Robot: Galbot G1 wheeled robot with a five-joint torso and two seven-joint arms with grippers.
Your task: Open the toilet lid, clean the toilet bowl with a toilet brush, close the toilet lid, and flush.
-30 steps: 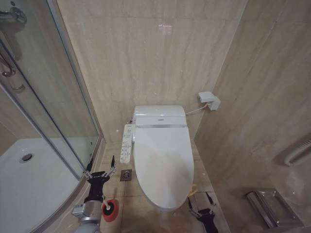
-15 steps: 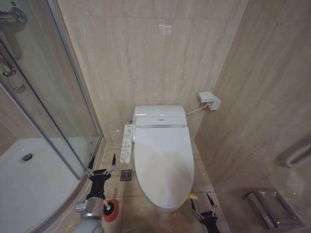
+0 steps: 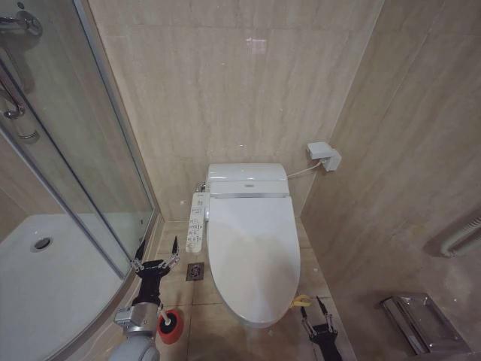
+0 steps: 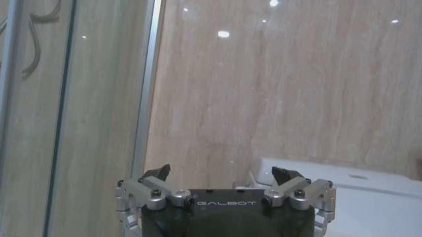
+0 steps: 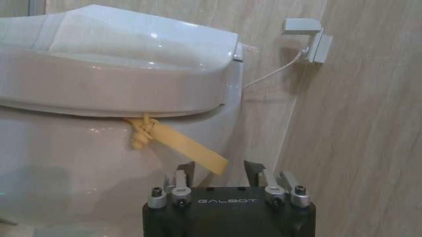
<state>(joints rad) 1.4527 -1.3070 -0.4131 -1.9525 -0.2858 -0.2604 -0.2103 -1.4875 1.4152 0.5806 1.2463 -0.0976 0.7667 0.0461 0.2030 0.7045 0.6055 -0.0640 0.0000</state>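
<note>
your toilet lid (image 3: 252, 252) is down flat over the toilet bowl (image 5: 99, 163), its yellow strap (image 5: 177, 143) hanging from the front edge. your right gripper (image 3: 314, 314) sits low just before that front edge, claw spread, the strap's tip near its fingers. your left gripper (image 3: 155, 260) waits spread near the shower glass (image 3: 68, 150), the red cup holder (image 3: 170, 326) on the floor beside its arm.

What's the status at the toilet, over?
Right gripper open, just short of yellow strap. Left gripper open, idle above red cup holder. Glossy white toilet lid shut. Nothing blocking.
</note>
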